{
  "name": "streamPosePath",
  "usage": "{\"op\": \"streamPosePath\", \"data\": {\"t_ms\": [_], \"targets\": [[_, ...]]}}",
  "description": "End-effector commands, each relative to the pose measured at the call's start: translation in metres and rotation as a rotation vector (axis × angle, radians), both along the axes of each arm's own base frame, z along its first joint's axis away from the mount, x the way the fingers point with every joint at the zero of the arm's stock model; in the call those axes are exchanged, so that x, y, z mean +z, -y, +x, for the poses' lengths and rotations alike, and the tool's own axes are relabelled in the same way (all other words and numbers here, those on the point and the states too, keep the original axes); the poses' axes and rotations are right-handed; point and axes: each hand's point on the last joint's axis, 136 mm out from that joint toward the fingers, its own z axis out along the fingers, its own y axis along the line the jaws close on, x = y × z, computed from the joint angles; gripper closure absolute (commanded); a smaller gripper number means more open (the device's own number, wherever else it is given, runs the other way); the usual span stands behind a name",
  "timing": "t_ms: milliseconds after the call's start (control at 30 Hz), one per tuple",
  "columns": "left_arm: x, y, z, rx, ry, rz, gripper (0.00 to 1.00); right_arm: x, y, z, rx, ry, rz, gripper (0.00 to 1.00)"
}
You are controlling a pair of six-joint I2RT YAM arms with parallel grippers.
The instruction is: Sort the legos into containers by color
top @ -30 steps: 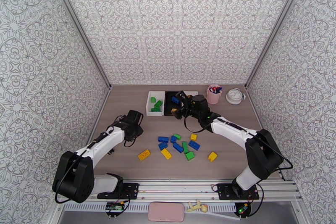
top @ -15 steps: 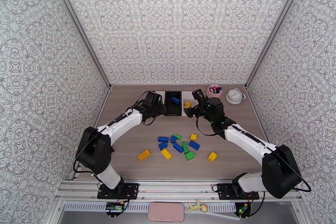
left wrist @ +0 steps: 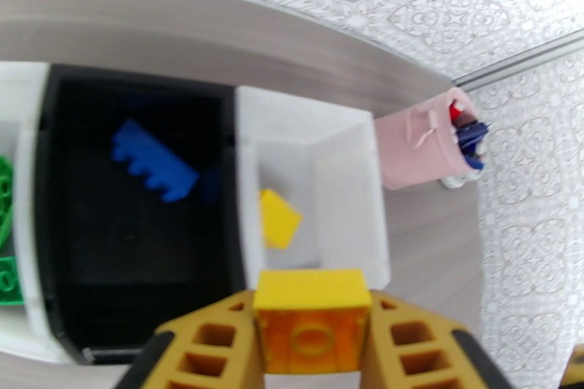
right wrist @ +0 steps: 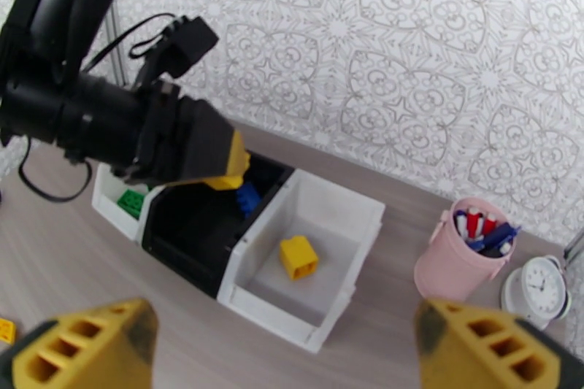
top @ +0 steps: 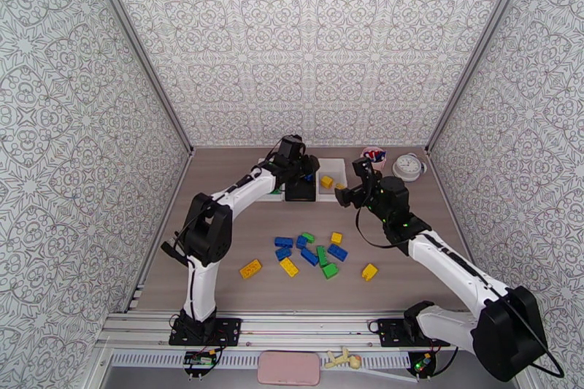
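Behind both grippers, toward the arm bases, loose legos [top: 310,248] in blue, green and yellow lie scattered on the table [top: 219,237]. The left gripper [left wrist: 312,345] pinches a yellow lego [left wrist: 312,294] across two flat side walls, its jaws closed to the brick's width. Just ahead of its fingers sits a white bin [left wrist: 343,186] holding one yellow brick [left wrist: 278,217]. To its left a black bin [left wrist: 109,252] holds a blue brick [left wrist: 155,161], and farther left is another white bin [left wrist: 25,102] with green ones. The right gripper [right wrist: 288,354] hangs spread wide and empty, just short of the bins. These bricks look light, rigid and slick, so flat opposite sides, not studs, seem the surest hold.
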Motion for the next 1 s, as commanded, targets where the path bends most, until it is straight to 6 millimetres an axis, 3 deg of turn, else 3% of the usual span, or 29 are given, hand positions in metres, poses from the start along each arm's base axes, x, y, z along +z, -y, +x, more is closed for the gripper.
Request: {"op": "streamPosePath", "data": {"t_ms": [0, 333, 600, 733, 967], "targets": [[0.002, 0.017, 0.014, -0.012, -0.002, -0.065, 0.70, -0.007, 0.010, -0.003, -0.035, -0.029, -0.009, 0.04], [-0.033, 0.037, 0.047, 0.002, -0.049, -0.104, 0.70, -0.007, 0.018, -0.010, -0.057, -0.026, -0.021, 0.04], [-0.017, 0.048, 0.061, -0.020, 0.003, -0.091, 0.55, -0.005, 0.024, -0.016, -0.059, -0.014, -0.076, 0.02], [-0.006, 0.046, 0.056, -0.028, 0.031, -0.057, 0.40, -0.003, 0.031, -0.017, -0.085, -0.009, -0.116, 0.01], [0.023, 0.032, 0.033, -0.068, 0.133, -0.006, 0.23, -0.004, 0.035, -0.015, -0.118, -0.029, -0.089, 0.01]]}}
